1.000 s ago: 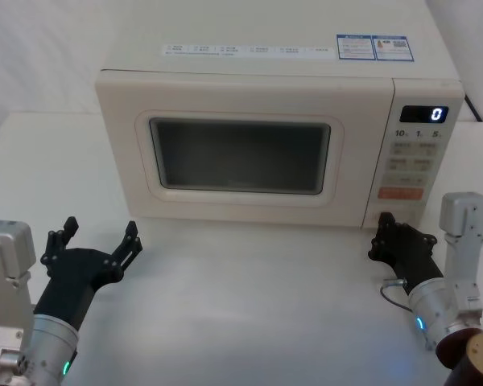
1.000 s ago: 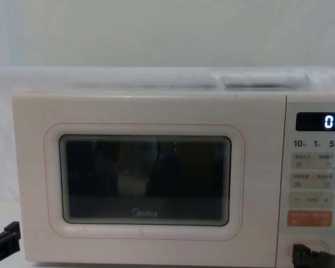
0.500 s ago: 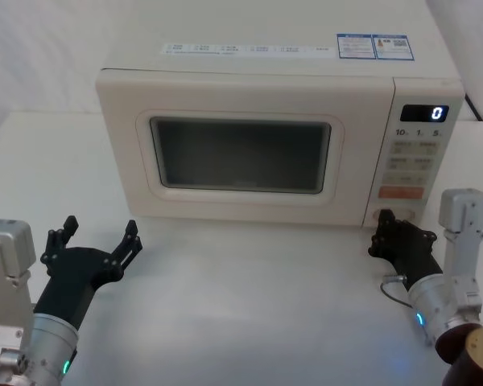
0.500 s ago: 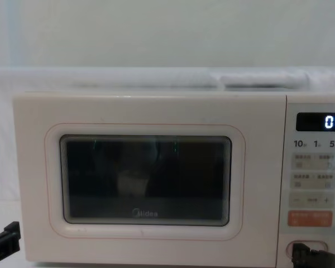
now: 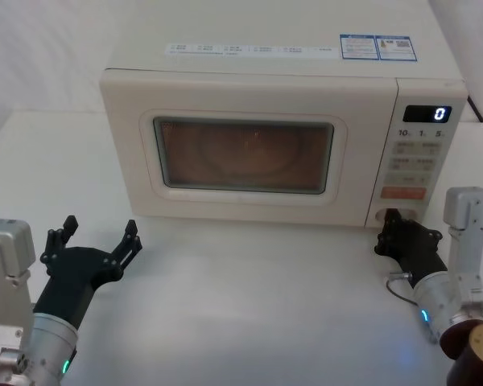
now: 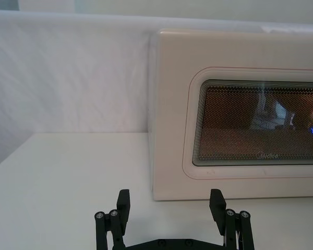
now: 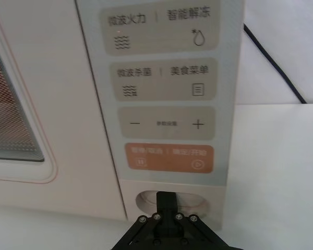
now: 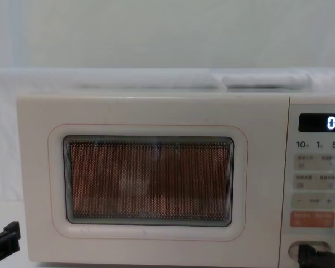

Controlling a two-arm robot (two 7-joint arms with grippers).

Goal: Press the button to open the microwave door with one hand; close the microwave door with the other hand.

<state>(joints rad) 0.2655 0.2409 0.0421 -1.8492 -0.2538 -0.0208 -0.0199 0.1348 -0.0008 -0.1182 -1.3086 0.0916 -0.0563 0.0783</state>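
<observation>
The right claw (image 7: pixel 167 205) is pushing its clenched tips into the button (image 7: pixel 169 200), which is sitting at the bottom of the control panel (image 5: pixel 419 157), under the orange key (image 7: pixel 168 157). The door (image 5: pixel 245 153) is making up the microwave's front to the left of the panel, its window (image 8: pixel 148 180) glowing orange from within. The left claw (image 5: pixel 97 241) is resting above the desk (image 5: pixel 249 305), in front of the door's left end, fingers (image 6: pixel 217 204) spread wide and released, well apart from the door.

Head looks down; chest level, close; wrists nearer; all share microwave door (image 5: pixel 241 153).
</observation>
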